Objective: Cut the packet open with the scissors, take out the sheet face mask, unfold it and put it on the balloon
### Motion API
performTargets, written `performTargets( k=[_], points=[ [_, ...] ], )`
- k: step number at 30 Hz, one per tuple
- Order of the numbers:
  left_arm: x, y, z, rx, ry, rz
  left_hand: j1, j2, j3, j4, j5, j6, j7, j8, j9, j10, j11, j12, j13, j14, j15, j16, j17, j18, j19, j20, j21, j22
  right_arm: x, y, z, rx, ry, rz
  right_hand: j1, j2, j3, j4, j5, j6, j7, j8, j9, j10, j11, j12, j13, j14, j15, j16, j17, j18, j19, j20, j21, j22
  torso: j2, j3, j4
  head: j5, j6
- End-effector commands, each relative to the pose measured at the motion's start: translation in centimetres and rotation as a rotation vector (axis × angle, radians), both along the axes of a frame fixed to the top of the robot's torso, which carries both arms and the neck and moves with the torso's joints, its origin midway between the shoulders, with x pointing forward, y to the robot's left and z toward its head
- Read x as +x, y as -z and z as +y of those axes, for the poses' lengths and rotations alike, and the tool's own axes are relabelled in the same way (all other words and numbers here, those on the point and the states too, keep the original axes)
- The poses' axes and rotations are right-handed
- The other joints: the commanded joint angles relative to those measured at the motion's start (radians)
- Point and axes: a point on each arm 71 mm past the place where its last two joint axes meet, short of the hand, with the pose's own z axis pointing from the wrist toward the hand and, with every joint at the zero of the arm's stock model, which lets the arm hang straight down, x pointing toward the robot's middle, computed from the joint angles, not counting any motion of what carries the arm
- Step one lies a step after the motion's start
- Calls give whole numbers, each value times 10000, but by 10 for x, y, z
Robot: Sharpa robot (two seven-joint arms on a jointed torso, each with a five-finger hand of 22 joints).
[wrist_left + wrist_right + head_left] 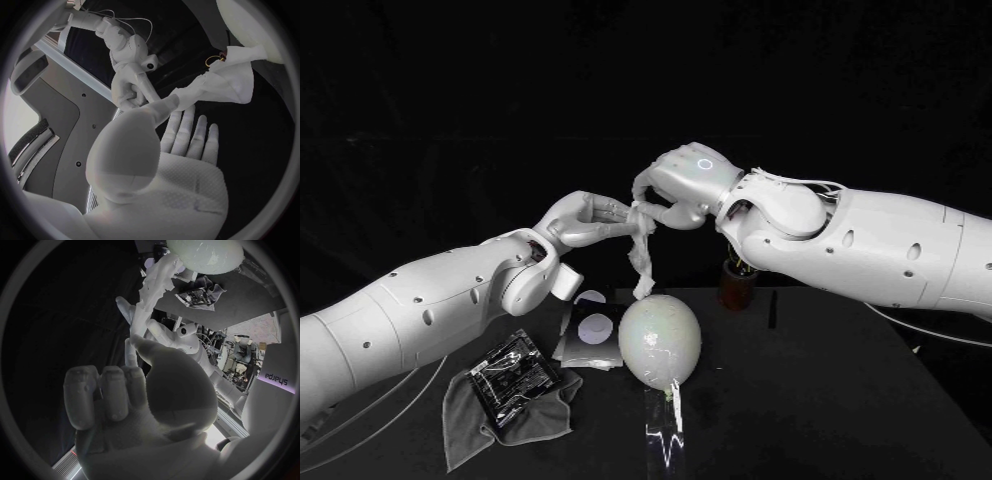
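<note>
White mask (646,255) dangles pinched between left robot hand (589,218) and right robot hand (678,190).

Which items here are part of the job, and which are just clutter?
Job: mask, held up between left hand and right hand; balloon; packet.
Lying about: cloth under the packet; black-and-white card beside the balloon; brown item behind it, can't identify.
</note>
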Motion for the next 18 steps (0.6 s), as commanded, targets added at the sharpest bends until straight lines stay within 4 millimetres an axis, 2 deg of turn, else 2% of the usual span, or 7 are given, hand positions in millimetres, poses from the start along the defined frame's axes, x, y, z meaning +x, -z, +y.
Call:
performTargets(
  k=[1, 4, 5, 8, 10, 11, 18],
  points=[
    [-1, -1, -3, -224, 281, 315, -128, 3, 32, 13, 13, 127, -7, 72, 29, -66, -9, -46, -11, -93, -1, -42, -14, -72, 50, -8, -49, 9, 0, -1, 0, -109, -21, -149, 105, -29, 18, 63, 64, 141, -92, 66, 40, 1082, -46, 34, 2627, 1079, -30, 45, 2627, -63, 1107, 30, 34, 2631, 4, 3, -6, 14, 9],
    [-1, -1, -4, -118, 335, 370, -190, 65, 19, 71, 13, 423, -53, 251, 111, -18, -48, -75, 1, 70, -20, 3, 30, -107, 56, -12, -72, 8, 1, -1, -1, -74, 24, -173, 105, -29, 18, 63, 64, 141, -92, 66, 40, 1082, -46, 34, 2627, 1079, -30, 45, 2627, -63, 1107, 30, 34, 2631, -2, 6, -9, 24, 5],
    [-1, -1, -4, -98, 338, 375, -221, 126, 30, 114, 14, 573, -79, 348, 159, 122, -90, -34, 19, 520, -59, 191, 140, -114, 78, -15, -78, 10, 1, -1, -1, -66, 30, -178, 105, -29, 18, 63, 64, 141, -92, 66, 40, 1082, -46, 34, 2627, 1079, -30, 45, 2627, -63, 1107, 30, 34, 2631, -2, 6, -9, 24, 5],
    [-1, 0, -5, 64, 292, 396, -275, 203, 50, 178, 15, 742, -120, 467, 224, 318, -148, 20, 33, 708, -114, 298, 192, -113, 113, -17, -85, 14, 2, -2, -2, -14, 72, -212, 105, -29, 18, 63, 64, 141, -92, 66, 40, 1082, -46, 34, 2627, 1079, -30, 45, 2627, -63, 1107, 30, 34, 2631, 0, 8, -14, 25, 3],
    [0, 0, -5, 153, 217, 388, -283, 371, 120, 252, 18, 956, -173, 628, 314, 576, -237, 113, 57, 932, -203, 443, 255, -123, 179, -13, -81, 22, 2, -2, -3, -6, 107, -211, 109, -38, 17, 73, 65, 152, -96, 69, 40, 1082, -50, 34, 2627, 1079, -32, 45, 2627, -63, 1107, 29, 34, 2631, -2, 8, -15, 24, 2],
    [0, 0, -5, 164, 172, 387, -274, 547, 215, 318, 19, 1066, -210, 733, 383, 760, -300, 181, 74, 1074, -261, 542, 296, -133, 215, -11, -77, 27, 3, -2, -4, -8, 124, -202, 109, -38, 17, 73, 65, 152, -96, 69, 40, 1082, -50, 34, 2627, 1079, -32, 45, 2627, -63, 1107, 29, 34, 2631, -4, 7, -15, 24, 2],
    [4, -2, -1, -38, -397, 314, -353, 593, 439, 397, 19, 974, -268, 952, 649, 997, -384, 176, 49, 1284, -357, 826, 417, -88, 867, -22, 43, 107, 6, 0, -8, -5, 279, -7, 111, -44, 16, 81, 65, 160, -99, 72, 41, 1082, -52, 34, 2627, 1079, -33, 45, 2627, -63, 1107, 28, 34, 2631, -8, 5, -25, 32, 21]
  ],
)
